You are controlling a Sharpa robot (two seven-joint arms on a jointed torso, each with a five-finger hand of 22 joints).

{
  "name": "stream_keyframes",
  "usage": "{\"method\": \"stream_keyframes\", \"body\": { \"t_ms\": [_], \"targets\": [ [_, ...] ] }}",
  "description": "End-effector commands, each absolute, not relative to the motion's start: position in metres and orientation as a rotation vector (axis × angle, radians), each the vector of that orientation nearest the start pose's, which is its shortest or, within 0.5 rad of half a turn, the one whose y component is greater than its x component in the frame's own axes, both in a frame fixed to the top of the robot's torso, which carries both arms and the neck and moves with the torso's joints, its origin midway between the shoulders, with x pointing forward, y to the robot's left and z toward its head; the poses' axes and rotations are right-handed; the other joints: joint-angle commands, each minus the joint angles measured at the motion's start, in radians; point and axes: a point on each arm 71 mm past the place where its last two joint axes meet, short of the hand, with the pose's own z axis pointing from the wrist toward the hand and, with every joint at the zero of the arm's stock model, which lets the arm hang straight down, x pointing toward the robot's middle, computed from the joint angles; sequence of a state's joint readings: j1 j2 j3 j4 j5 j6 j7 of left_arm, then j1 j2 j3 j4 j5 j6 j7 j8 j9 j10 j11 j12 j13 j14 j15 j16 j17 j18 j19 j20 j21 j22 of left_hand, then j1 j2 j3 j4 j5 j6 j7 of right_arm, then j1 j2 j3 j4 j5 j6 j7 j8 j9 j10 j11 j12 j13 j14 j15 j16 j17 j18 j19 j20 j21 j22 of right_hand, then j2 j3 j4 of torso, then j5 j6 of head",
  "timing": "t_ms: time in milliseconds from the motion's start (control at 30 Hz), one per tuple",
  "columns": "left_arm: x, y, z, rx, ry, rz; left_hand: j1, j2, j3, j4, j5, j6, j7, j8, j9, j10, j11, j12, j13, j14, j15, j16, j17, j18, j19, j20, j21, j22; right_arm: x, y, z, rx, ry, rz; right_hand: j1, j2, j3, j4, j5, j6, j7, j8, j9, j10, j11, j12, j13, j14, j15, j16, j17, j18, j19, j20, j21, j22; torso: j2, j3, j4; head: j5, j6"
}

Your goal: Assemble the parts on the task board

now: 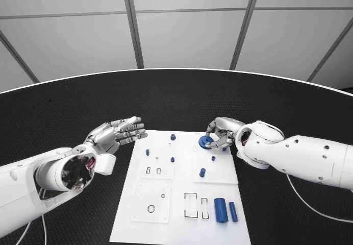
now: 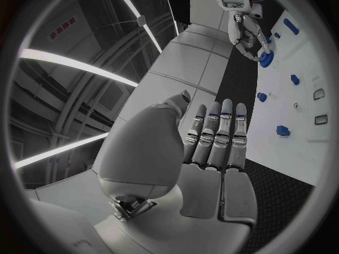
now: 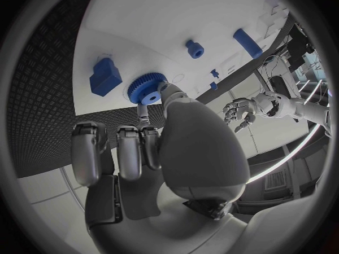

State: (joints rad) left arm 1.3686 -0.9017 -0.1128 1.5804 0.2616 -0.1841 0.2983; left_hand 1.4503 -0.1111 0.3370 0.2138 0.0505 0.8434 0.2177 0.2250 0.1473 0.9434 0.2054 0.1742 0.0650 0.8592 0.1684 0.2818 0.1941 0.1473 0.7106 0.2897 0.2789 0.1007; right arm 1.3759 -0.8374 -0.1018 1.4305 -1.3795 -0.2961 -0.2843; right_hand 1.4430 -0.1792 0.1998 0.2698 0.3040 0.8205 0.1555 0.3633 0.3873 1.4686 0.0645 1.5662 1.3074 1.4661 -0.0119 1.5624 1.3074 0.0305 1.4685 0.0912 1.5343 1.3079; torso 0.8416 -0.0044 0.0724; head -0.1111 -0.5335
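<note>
Pinching a blue gear (image 1: 206, 141) at its rim, the right hand (image 1: 221, 131) holds it low over the far right part of the board (image 1: 169, 224); whether the gear touches the plate cannot be told. In the right wrist view the gear (image 3: 146, 88) shows a toothed edge and a centre hole, with a fingertip (image 3: 161, 88) against it and a blue block (image 3: 105, 77) just beside it on the board.

The left hand (image 1: 116, 133) hangs above the black table (image 1: 66, 117) beside the board's left edge, palm sideways, fingers (image 2: 218, 131) straight and side by side, holding nothing.

Small blue pegs (image 1: 173, 137) stand on the board's far half. 2 blue cylinders (image 1: 220, 206) lie side by side near its near right corner, next to rectangular slots (image 1: 191, 203).
</note>
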Motion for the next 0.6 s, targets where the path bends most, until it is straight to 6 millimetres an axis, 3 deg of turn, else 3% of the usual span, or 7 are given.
{"method": "stream_keyframes", "body": {
  "t_ms": [33,333,600],
  "targets": [
    [0.4942,0.2179,-0.1300,-1.305,1.449,-1.694,0.010,0.001,0.004,-0.001,0.000,-0.003,0.045,-0.004,-0.001,0.004,0.001,-0.002,0.000,-0.005,0.002,-0.003,0.001,0.010,0.007,0.000,-0.005,-0.001,0.5278,-0.2383,-0.1286,0.013,1.643,0.409,0.018,-0.004,0.030,-0.005,-0.019,0.013,0.000,-0.008,-0.007,0.102,0.006,0.005,0.263,0.102,0.009,0.005,0.249,-0.015,0.072,0.008,0.005,0.180,0.000,0.0001,0.0003,-0.001,-0.001],
    [0.4942,0.2178,-0.1301,-1.305,1.450,-1.694,0.010,0.001,0.004,-0.001,0.000,-0.003,0.045,-0.004,-0.001,0.004,0.001,-0.002,0.000,-0.005,0.002,-0.003,0.001,0.010,0.007,0.000,-0.005,-0.001,0.5270,-0.2369,-0.1260,0.016,1.604,0.421,0.024,0.000,0.132,-0.023,-0.019,0.084,-0.016,-0.005,-0.015,0.102,-0.007,0.005,0.263,0.102,-0.004,0.005,0.251,-0.016,0.074,-0.001,0.010,0.191,0.000,0.0005,-0.0001,-0.002,-0.001],
    [0.4947,0.2176,-0.1302,-1.305,1.452,-1.695,0.010,0.001,0.004,-0.001,0.000,-0.003,0.045,-0.004,-0.001,0.004,0.001,-0.002,0.000,-0.005,0.002,-0.003,0.001,0.010,0.007,0.000,-0.005,-0.001,0.5192,-0.2302,-0.1194,-0.007,1.529,0.453,-0.002,-0.006,0.183,-0.034,0.009,0.107,-0.025,-0.009,-0.018,0.102,-0.016,0.005,0.263,0.102,-0.012,0.005,0.252,-0.020,0.081,-0.009,0.017,0.210,-0.002,0.0002,-0.0001,-0.003,0.001]
  ]
}}
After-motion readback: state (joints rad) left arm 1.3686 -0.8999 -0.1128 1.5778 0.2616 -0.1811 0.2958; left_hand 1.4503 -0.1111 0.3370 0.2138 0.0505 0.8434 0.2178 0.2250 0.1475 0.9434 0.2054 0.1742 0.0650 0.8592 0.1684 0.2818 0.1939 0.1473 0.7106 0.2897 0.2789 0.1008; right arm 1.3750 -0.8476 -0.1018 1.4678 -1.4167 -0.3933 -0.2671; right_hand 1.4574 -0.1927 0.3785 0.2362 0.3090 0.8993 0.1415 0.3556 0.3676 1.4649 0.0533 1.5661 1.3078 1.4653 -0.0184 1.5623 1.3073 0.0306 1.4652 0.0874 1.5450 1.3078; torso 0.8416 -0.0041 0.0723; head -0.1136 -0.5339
